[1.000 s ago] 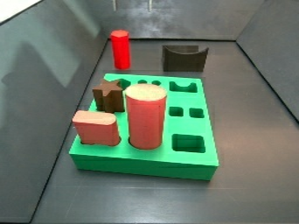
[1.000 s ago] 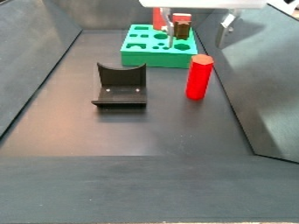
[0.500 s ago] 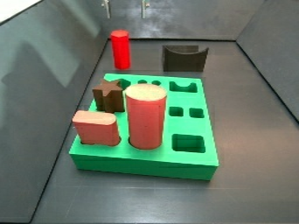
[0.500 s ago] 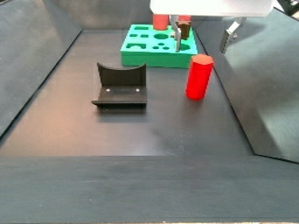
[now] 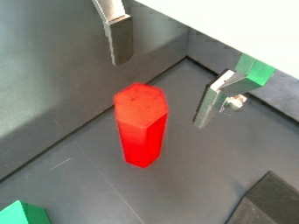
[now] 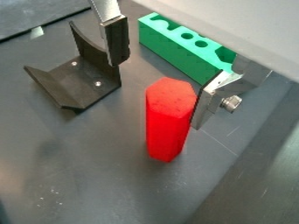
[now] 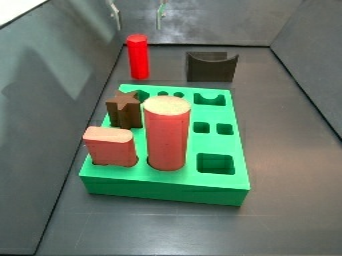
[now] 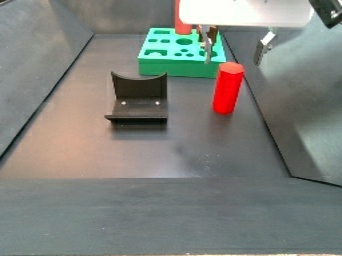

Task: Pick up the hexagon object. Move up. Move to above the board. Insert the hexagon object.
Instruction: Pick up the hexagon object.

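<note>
Jaws [image 6: 158,68] spread wide, above upright hexagon object [image 6: 166,119], straddling it, not touching.

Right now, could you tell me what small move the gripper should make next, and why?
Probably straight down. The gripper hangs open above the upright red hexagon post, one finger on either side and neither touching it. Lowering would bring the pads level with its sides before closing.

Gripper [image 6: 162,72] above the hexagon object [image 6: 167,119], fingers spread on either side, not touching; hexagon object upright on the floor, apart from the board [image 8: 181,53]; fixture [image 8: 136,97] beside it; cylinder [image 7: 168,133] and two blocks standing in the board.
</note>
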